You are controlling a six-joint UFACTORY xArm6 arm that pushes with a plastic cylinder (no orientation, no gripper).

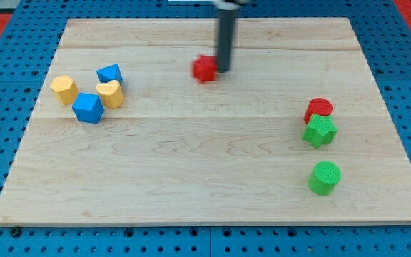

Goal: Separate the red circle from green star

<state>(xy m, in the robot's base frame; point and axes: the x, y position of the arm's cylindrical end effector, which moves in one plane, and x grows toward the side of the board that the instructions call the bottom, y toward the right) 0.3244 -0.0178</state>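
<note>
The red circle (319, 108) sits at the view's right and touches the green star (320, 131) just below it. My tip (223, 70) rests at the view's top centre, right beside a small red block (205, 68) on its right side. The tip is far to the left and above the red circle and green star.
A green circle (325, 178) lies below the star. At the view's left a cluster holds a yellow block (64, 89), a blue block (110, 73), a yellow heart (110, 93) and a blue block (88, 107). The wooden board (191, 185) lies on a blue pegboard.
</note>
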